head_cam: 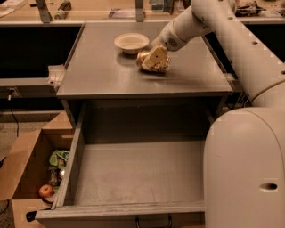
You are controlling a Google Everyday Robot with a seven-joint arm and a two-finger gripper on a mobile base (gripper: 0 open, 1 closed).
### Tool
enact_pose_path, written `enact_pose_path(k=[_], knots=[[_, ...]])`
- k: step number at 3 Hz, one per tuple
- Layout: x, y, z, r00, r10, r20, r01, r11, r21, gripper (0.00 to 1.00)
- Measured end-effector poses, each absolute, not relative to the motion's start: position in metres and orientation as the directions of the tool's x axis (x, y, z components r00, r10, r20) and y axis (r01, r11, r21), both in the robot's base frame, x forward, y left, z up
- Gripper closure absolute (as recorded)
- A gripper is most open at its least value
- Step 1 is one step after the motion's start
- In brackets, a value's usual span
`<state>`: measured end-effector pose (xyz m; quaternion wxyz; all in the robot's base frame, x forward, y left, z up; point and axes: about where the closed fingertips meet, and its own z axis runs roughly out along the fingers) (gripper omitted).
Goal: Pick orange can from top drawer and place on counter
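Observation:
The orange can [144, 58] lies tilted on its side at the counter [107, 75], just right of the bowl. My gripper [154, 60] reaches in from the upper right and is open at the can, its pale fingers [156, 56] covering most of the can's right part. The can looks to be touching or just above the counter surface, with a shadow under it. The top drawer [133, 178] is pulled fully open below the counter, and nothing shows inside it.
A pale bowl [131, 42] stands on the counter's back middle. A brown cardboard box [20, 167] on the floor to the left holds a red apple [45, 190] and green clutter. My white base [245, 169] fills the lower right. A tan shelf [89, 13] runs behind.

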<state>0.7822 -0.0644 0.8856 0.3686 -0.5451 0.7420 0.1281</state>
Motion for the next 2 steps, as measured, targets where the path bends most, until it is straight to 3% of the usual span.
enact_pose_path(k=[2], knots=[[0.78, -0.055, 0.928, -0.047, -0.698, -0.715, -0.896, 0.345, -0.278, 0.0]])
